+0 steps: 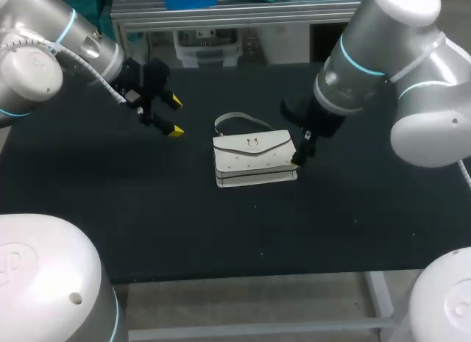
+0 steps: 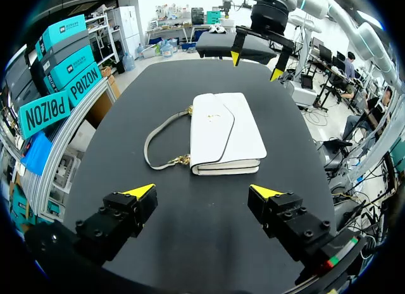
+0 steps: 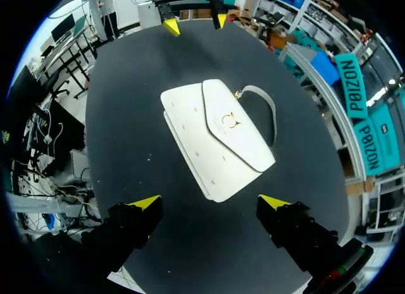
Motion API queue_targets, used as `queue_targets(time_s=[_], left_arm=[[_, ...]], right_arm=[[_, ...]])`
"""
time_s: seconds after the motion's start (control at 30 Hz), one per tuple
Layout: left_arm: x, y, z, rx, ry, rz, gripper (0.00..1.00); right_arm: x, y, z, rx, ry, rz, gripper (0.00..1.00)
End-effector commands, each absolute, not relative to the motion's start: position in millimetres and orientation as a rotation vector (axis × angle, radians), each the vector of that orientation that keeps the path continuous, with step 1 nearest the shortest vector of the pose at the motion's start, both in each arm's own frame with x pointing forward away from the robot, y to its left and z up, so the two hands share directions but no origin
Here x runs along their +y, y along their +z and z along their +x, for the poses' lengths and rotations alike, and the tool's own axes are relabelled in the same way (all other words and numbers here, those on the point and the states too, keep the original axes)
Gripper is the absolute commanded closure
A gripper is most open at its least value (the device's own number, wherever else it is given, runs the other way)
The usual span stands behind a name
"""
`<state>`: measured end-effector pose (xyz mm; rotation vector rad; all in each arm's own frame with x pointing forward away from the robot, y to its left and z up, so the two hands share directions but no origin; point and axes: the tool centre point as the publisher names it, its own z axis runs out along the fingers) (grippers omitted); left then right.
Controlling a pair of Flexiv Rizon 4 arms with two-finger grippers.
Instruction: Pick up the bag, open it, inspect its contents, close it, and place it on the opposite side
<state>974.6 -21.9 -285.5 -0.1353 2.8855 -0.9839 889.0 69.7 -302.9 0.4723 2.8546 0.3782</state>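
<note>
Left end effector (image 2: 203, 191) wide, empty. Right end effector (image 3: 210, 202) wide, empty; one tip hidden behind its wrist in head view. Ahead of both: bag (image 1: 254, 159) flat on counter (image 1: 110, 209), flap shut, untouched.

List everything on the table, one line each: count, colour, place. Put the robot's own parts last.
table: one, black top, under everything.
bag: one, white, lying flat near the table's middle, flap shut.
strap: one, pale grey, looped on the table at the bag's far side, joined by gold rings.
clasp: one, gold, on the middle of the flap.
left arm: one, silver-white, comes in from the left; black jaws with yellow tips stand open, off to the bag's left and clear of it.
right arm: one, silver-white, comes in from the right; black jaws with yellow tips stand open by the bag's right end, and the bag is not between them.
</note>
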Motion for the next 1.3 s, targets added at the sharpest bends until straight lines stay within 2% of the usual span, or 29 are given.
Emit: queue_targets(time_s=[0.03, 0.2, 0.43, 0.7, 0.93, 1.07, 1.17, 1.2, 1.27, 1.3], left_arm=[[-22.1, -286.7, 974.8, 2.882, -0.988, -0.135, 0.00], [-22.1, -286.7, 974.8, 2.882, -0.988, -0.135, 0.00], [-42.4, -299.2, 971.5, 2.740, -1.026, 0.114, 0.00], [-68.9, -300.8, 977.1, 2.668, -1.049, 0.360, 0.00], [-84.7, -298.5, 980.3, 2.667, -1.085, 0.466, 0.00], [-89.9, -299.8, 980.4, 2.685, -1.079, 0.504, 0.00], [-91.6, -303.2, 980.7, 2.697, -1.078, 0.529, 0.00], [-92.0, -304.3, 981.2, 2.700, -1.076, 0.534, 0.00], [-92.5, -305.4, 981.6, 2.702, -1.076, 0.541, 0.00], [-92.9, -305.9, 981.7, 2.704, -1.081, 0.548, 0.00]], right_arm=[[67.0, -303.0, 879.4, 2.561, 0.206, 0.268, 0.00], [74.2, -308.8, 882.2, 2.508, 0.195, 0.166, 0.00], [76.5, -345.2, 894.7, 2.442, 0.181, 0.004, 0.00], [76.6, -362.4, 899.0, 2.391, 0.164, -0.053, 0.00], [86.3, -369.0, 908.3, 2.360, 0.162, -0.122, 0.07], [89.7, -375.3, 921.5, 2.351, 0.166, -0.136, 0.23], [93.1, -374.7, 929.8, 2.338, 0.157, -0.149, 0.38], [94.4, -373.4, 931.9, 2.335, 0.162, -0.156, 0.39], [96.5, -372.3, 935.9, 2.327, 0.156, -0.174, 0.50], [97.2, -372.2, 937.5, 2.325, 0.159, -0.179, 0.51]])
